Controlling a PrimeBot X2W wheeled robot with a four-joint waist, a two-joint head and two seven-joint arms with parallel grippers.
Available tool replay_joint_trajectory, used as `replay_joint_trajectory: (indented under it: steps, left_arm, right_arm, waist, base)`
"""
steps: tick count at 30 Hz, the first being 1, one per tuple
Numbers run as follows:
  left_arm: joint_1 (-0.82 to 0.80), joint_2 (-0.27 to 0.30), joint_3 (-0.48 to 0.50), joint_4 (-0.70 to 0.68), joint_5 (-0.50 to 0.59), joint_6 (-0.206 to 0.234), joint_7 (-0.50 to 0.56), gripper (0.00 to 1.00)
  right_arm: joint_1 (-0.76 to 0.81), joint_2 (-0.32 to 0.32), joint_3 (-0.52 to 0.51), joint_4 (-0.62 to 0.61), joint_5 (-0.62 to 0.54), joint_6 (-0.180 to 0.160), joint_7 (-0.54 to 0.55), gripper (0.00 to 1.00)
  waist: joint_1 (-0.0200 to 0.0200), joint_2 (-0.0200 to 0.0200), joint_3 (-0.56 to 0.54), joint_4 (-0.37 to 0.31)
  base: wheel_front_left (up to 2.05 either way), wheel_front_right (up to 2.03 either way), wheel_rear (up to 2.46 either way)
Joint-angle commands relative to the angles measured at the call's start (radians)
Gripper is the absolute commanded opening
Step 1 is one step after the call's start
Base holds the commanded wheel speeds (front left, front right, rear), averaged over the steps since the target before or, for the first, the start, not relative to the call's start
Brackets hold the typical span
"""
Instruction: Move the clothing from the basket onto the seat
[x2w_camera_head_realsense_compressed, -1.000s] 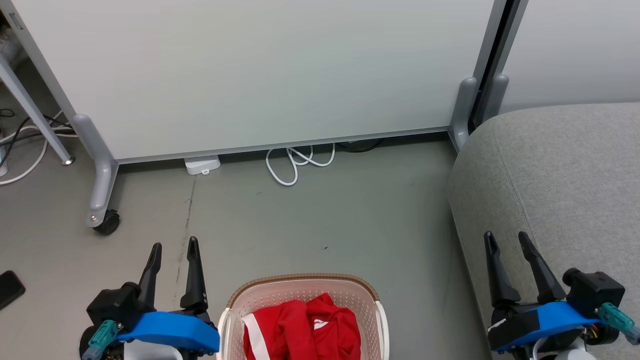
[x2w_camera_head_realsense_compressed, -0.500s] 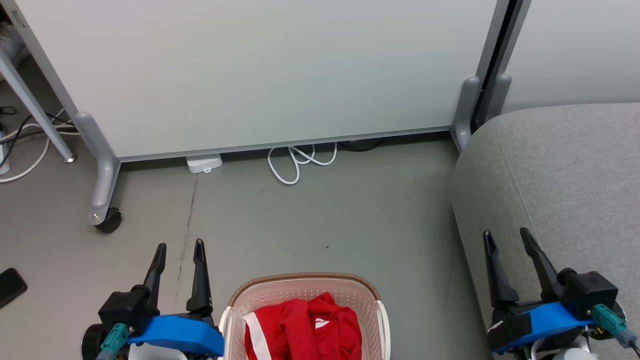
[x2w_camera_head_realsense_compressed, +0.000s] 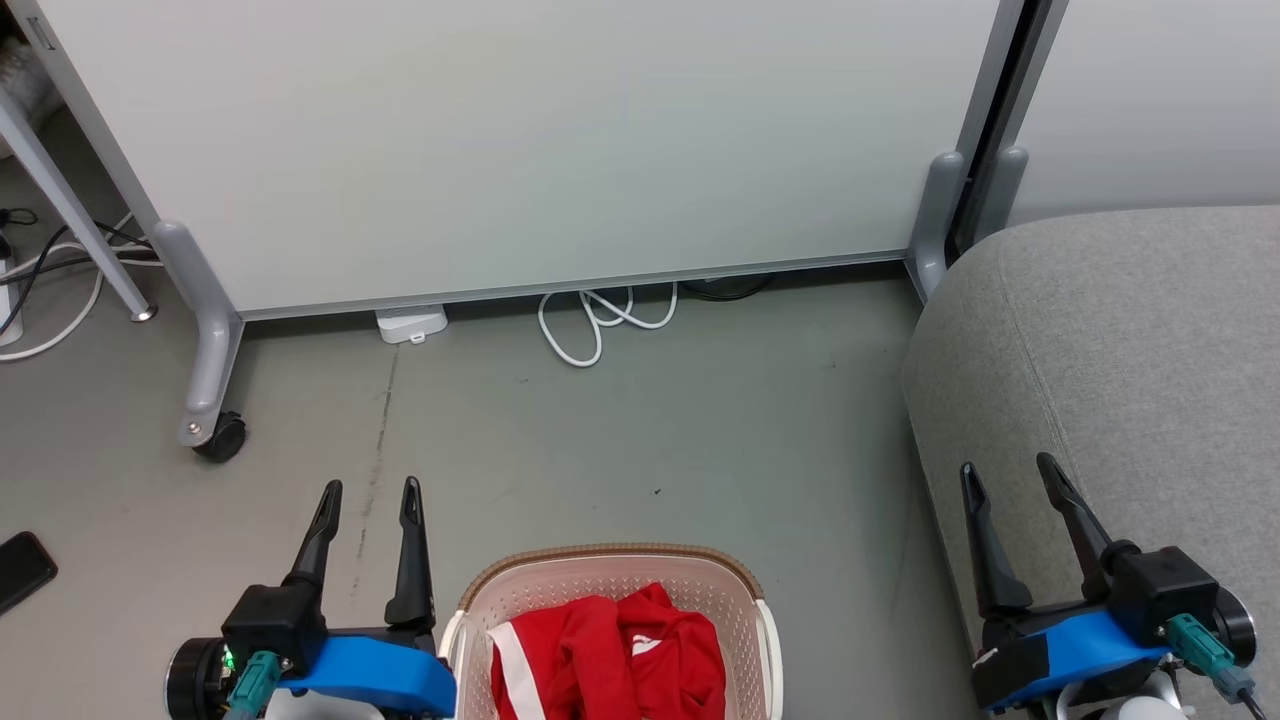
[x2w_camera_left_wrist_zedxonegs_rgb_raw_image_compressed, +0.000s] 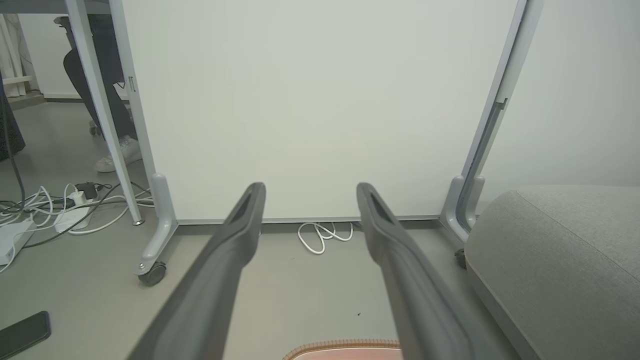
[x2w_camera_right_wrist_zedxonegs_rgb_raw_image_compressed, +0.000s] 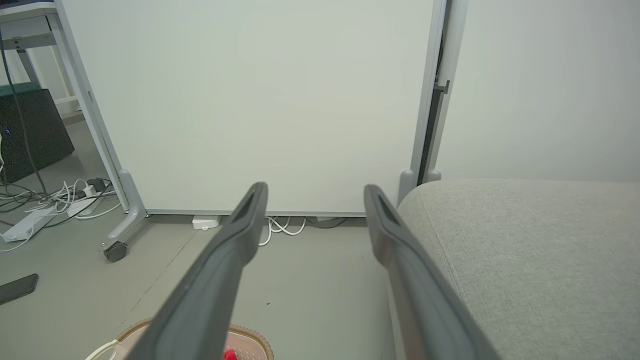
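Observation:
The red clothing (x2w_camera_head_realsense_compressed: 608, 655) with white stripe trim lies bunched in the cream basket (x2w_camera_head_realsense_compressed: 610, 555) with a brown rim, on the floor at the bottom centre of the head view. The grey seat (x2w_camera_head_realsense_compressed: 1120, 340) stands to its right. My left gripper (x2w_camera_head_realsense_compressed: 370, 493) hovers open just left of the basket, nothing between its fingers. My right gripper (x2w_camera_head_realsense_compressed: 1008, 470) is open over the seat's left edge, also empty. The left wrist view catches the basket rim (x2w_camera_left_wrist_zedxonegs_rgb_raw_image_compressed: 345, 345) and the seat (x2w_camera_left_wrist_zedxonegs_rgb_raw_image_compressed: 565, 255). In the right wrist view are the seat (x2w_camera_right_wrist_zedxonegs_rgb_raw_image_compressed: 530, 240), the basket rim (x2w_camera_right_wrist_zedxonegs_rgb_raw_image_compressed: 250, 334) and a scrap of red clothing (x2w_camera_right_wrist_zedxonegs_rgb_raw_image_compressed: 230, 355).
A white wheeled partition (x2w_camera_head_realsense_compressed: 520, 150) stands ahead, with a caster (x2w_camera_head_realsense_compressed: 218, 436) at its left foot. A white cable (x2w_camera_head_realsense_compressed: 600, 320) and power brick (x2w_camera_head_realsense_compressed: 410, 324) lie under it. A dark phone (x2w_camera_head_realsense_compressed: 25, 568) rests on the floor at left. A person's foot (x2w_camera_left_wrist_zedxonegs_rgb_raw_image_compressed: 117, 155) is behind the partition.
Both grippers stay open. The left gripper has edged right toward the basket and the right one slightly left; the head view has shifted a little.

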Motion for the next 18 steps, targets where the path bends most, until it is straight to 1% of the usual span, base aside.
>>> replay_joint_trajectory:
  steps: [1, 13, 18]
  left_arm:
    - [-0.006, -0.001, 0.0, -0.002, 0.019, -0.005, -0.007, 1.0]
    - [-0.004, -0.01, 0.006, 0.004, 0.088, -0.013, -0.028, 1.0]
    - [-0.003, -0.013, 0.011, 0.006, 0.084, -0.017, -0.028, 1.0]
  right_arm:
    - [-0.01, -0.006, -0.001, -0.001, -0.02, 0.002, -0.007, 1.0]
    - [-0.011, -0.006, -0.002, -0.003, -0.087, 0.002, -0.028, 1.0]
    - [-0.009, -0.006, -0.002, -0.003, -0.076, 0.002, -0.028, 1.0]
  waist:
    - [0.0, 0.0, 0.001, 0.0]
    - [0.0, 0.0, 0.002, 0.002]
    - [0.0, 0.0, 0.001, 0.003]
  base:
    - [0.0, 0.0, 0.0]
    - [0.0, 0.0, 0.0]
    - [0.0, 0.0, 0.0]
